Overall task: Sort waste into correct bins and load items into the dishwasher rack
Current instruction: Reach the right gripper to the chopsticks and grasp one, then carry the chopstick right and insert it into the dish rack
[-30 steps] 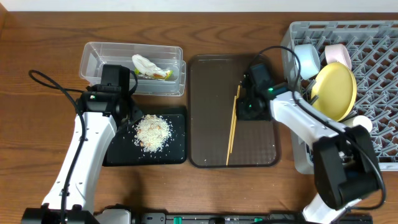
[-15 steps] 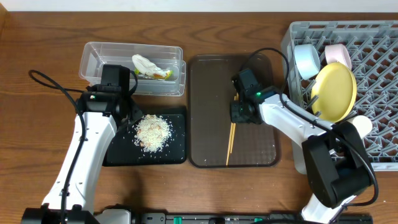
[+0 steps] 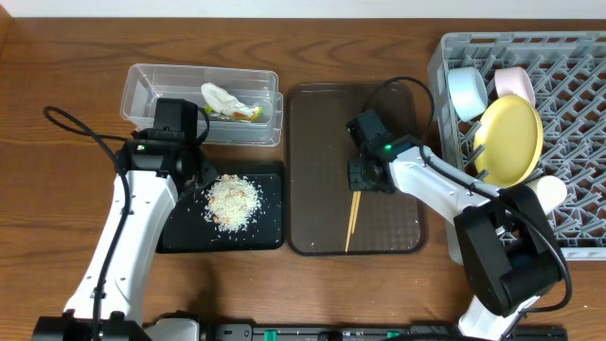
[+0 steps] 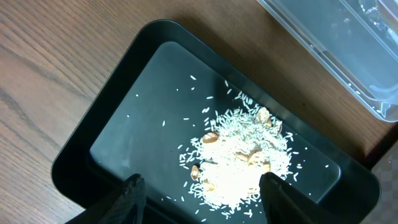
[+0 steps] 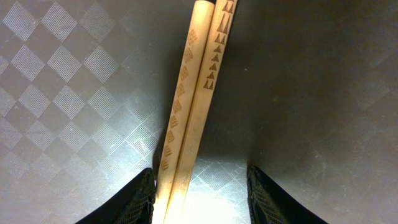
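Two wooden chopsticks [image 3: 351, 216] lie side by side on the brown serving tray [image 3: 317, 142]. My right gripper [image 3: 363, 180] is open low over them; in the right wrist view the chopsticks [image 5: 193, 106] run between the fingers [image 5: 200, 198], close to the left one. My left gripper [image 3: 196, 182] is open above the rice heap [image 3: 233, 201] on the black tray [image 3: 270, 232]; the rice [image 4: 239, 158] shows ahead of its fingers [image 4: 202, 199]. The wrapper with white scrap [image 3: 229, 102] lies in the clear tub [image 3: 142, 85]. The grey rack [image 3: 578, 123] holds the yellow plate [image 3: 511, 137], a light blue bowl [image 3: 466, 92] and a pale cup [image 3: 512, 80].
A white bowl [image 3: 547, 192] sits toward the rack's front, partly behind my right arm. The clear tub's corner [image 4: 329, 56] shows at the top right of the left wrist view. Bare wood surrounds the trays.
My right gripper moved down a little and now sits over the chopsticks. The left arm has not moved.
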`<state>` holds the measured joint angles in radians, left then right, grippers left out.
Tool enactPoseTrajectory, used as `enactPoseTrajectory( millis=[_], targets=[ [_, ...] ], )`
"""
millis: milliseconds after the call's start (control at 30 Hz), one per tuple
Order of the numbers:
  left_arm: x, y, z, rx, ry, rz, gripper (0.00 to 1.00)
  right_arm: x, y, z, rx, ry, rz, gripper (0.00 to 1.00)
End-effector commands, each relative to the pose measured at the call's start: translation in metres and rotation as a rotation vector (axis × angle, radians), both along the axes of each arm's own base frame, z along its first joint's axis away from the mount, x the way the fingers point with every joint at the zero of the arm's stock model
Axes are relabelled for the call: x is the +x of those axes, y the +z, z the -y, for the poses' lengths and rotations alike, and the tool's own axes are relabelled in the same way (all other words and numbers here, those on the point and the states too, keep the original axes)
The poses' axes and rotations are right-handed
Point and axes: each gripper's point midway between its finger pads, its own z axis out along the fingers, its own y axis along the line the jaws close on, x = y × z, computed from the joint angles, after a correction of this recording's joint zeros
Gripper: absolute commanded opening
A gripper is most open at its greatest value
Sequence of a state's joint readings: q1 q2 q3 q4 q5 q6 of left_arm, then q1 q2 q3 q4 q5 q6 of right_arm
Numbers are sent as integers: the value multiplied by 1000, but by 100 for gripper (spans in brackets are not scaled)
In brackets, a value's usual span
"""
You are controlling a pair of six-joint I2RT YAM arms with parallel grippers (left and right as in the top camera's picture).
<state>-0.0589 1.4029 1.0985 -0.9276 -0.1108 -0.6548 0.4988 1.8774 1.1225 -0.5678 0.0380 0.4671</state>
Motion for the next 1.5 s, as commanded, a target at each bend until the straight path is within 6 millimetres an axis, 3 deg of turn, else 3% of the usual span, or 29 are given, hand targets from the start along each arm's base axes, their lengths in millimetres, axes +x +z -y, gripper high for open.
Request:
enactPoseTrajectory(
  millis=[0,133,467,633,1000,1467],
  targets=[
    [2,2,-2,3,10,3,62,-7,-12,5,-30,-17,-26,46],
    [2,2,-2,3,9,3,62,-2,-7,5,-23,-23,-10,47],
    [2,2,-2,3,10,3,62,20,44,19,-22,-70,145,47],
    [2,2,-2,3,10,3,61,18,37,23,-45,-74,132,47],
    [2,2,-2,3,10,3,62,5,1,21,-90,-51,48,46],
    [2,2,-2,3,9,3,61,8,0,15,-84,-39,62,47]
  ],
)
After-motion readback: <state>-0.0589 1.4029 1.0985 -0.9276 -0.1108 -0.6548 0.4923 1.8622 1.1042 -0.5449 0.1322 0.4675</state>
